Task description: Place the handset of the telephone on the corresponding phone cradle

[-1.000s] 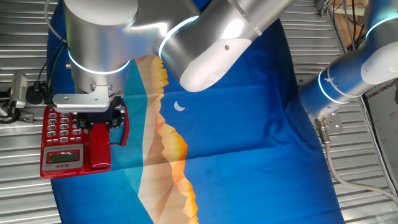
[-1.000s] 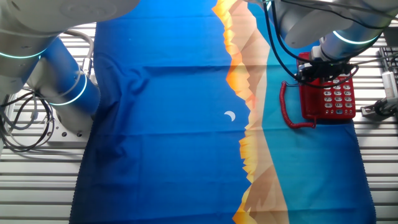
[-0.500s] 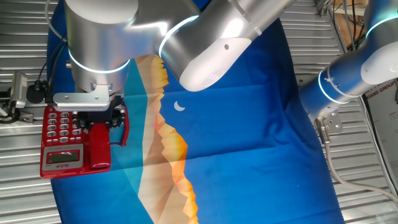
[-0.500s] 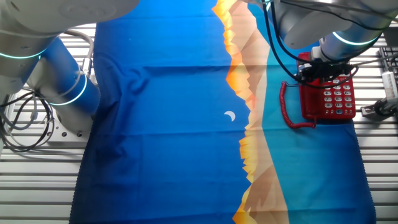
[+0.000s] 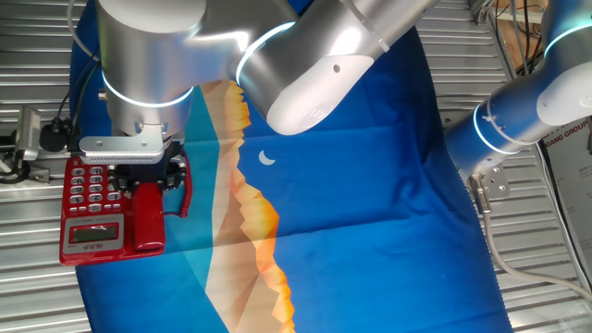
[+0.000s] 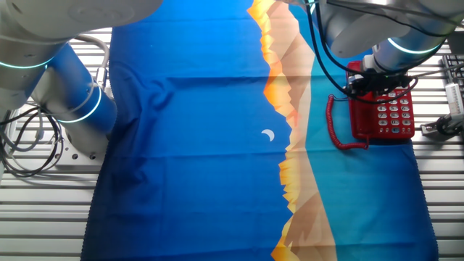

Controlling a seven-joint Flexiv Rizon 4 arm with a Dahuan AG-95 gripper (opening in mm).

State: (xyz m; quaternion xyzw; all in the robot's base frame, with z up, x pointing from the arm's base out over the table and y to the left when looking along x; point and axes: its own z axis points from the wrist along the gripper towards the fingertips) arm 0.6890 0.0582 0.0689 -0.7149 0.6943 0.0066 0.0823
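Note:
The red telephone (image 5: 92, 199) with grey-white keys and a small LCD sits at the left edge of the cloth; in the other fixed view it (image 6: 394, 116) is at the right. The red handset (image 5: 148, 222) lies along the phone cradle beside the keypad and covers it; it also shows in the other view (image 6: 360, 112). My gripper (image 5: 146, 178) hangs straight over the handset's far end, its black fingers (image 5: 177, 171) standing a little off each side, so it looks open. The red coiled cord (image 5: 186, 192) loops beside the base.
A blue cloth (image 5: 370, 185) with an orange mountain print covers the slatted metal table. A second blue-and-white arm base (image 5: 518, 111) stands at the cloth's edge, seen also in the other view (image 6: 69, 94). A small metal device with cables (image 5: 28, 139) lies next to the phone.

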